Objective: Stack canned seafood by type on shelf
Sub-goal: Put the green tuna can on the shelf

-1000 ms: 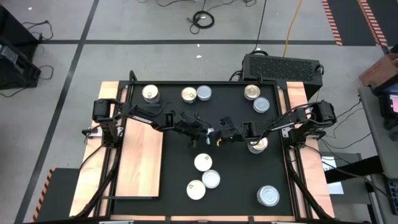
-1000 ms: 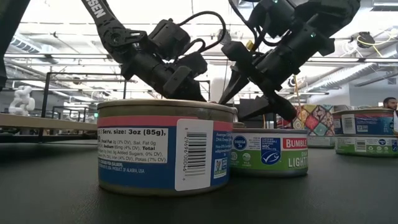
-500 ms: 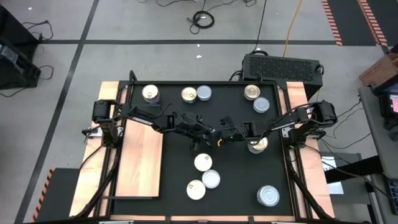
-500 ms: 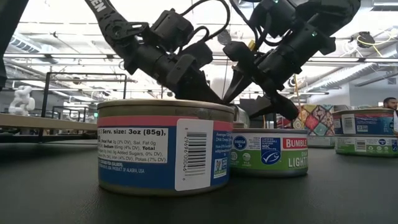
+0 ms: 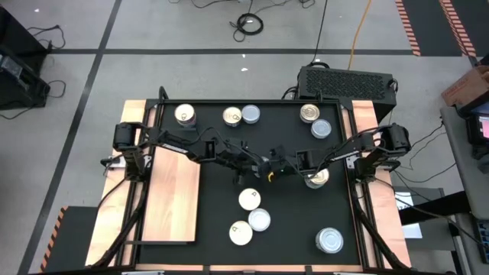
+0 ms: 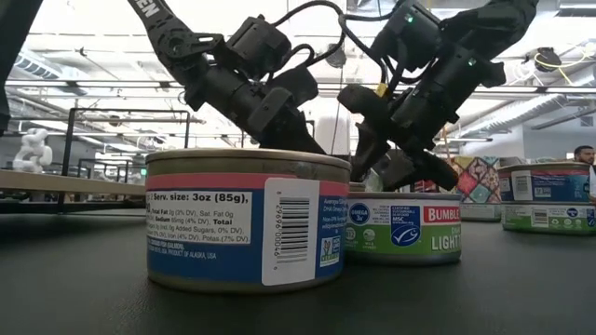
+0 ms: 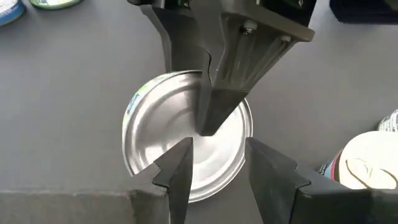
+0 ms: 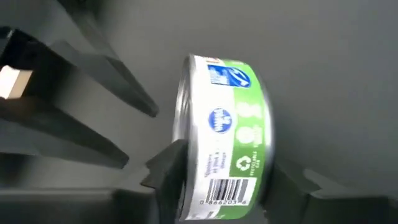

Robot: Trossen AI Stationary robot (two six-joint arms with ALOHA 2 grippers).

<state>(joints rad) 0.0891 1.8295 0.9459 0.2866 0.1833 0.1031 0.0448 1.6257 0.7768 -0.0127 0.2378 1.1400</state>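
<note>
Grey floor (image 5: 191,76) crossed by dark tape lines (image 5: 99,65), loose cables (image 5: 248,24), a black vented box (image 5: 345,80); overhead, possibly ceiling pipes (image 6: 84,88).

robotics lab or workshop: taped concrete floor (image 5: 191,69), loose cables (image 5: 248,24), exposed ceiling ducts (image 6: 84,70), black equipment case (image 5: 348,82).

Mat centre is crowded: left gripper (image 5: 252,163) and right gripper (image 5: 269,169) are met over one green-label tin (image 8: 227,140), fingers (image 7: 180,171) nearly touching. Just below, a cluster of three tins (image 5: 250,210) blocks the middle lane. Far edge is lined by a lone tin (image 5: 185,114), a tin pair (image 5: 241,115) and another pair (image 5: 315,121). The wooden shelf (image 5: 174,195) at the left is bare, open from the counter's near side. Free mat is left between the cluster and the corner tin (image 5: 330,241).
</note>
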